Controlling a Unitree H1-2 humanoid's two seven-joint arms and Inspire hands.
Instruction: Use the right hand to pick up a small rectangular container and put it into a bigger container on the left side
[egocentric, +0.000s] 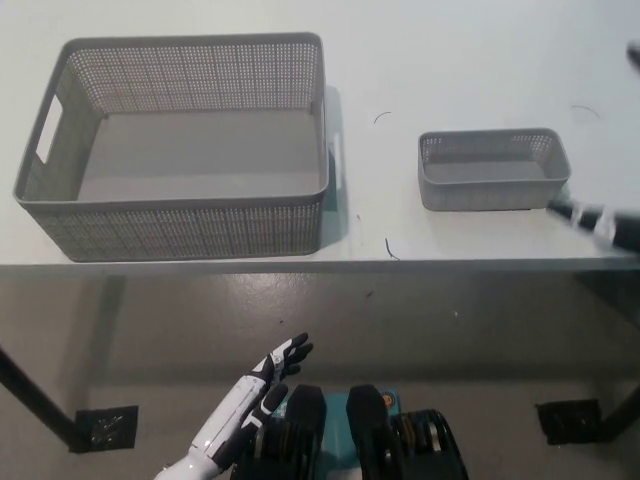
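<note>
The small grey mesh container (493, 170) stands on the white table (430, 60), right of centre. The big grey mesh container (185, 215) stands on the left and holds nothing. My black right hand (592, 219) is a blurred streak coming in from the right edge, its tip appearing near the small container's front right corner. Whether it touches the container is unclear. My white left hand (272, 372) rests below the table's front edge, its fingers spread and nothing in it.
The table's front edge (400, 266) runs across the middle of the view, with floor below it. A bare strip of tabletop separates the two containers. A dark blurred spot (634, 54) shows at the upper right edge.
</note>
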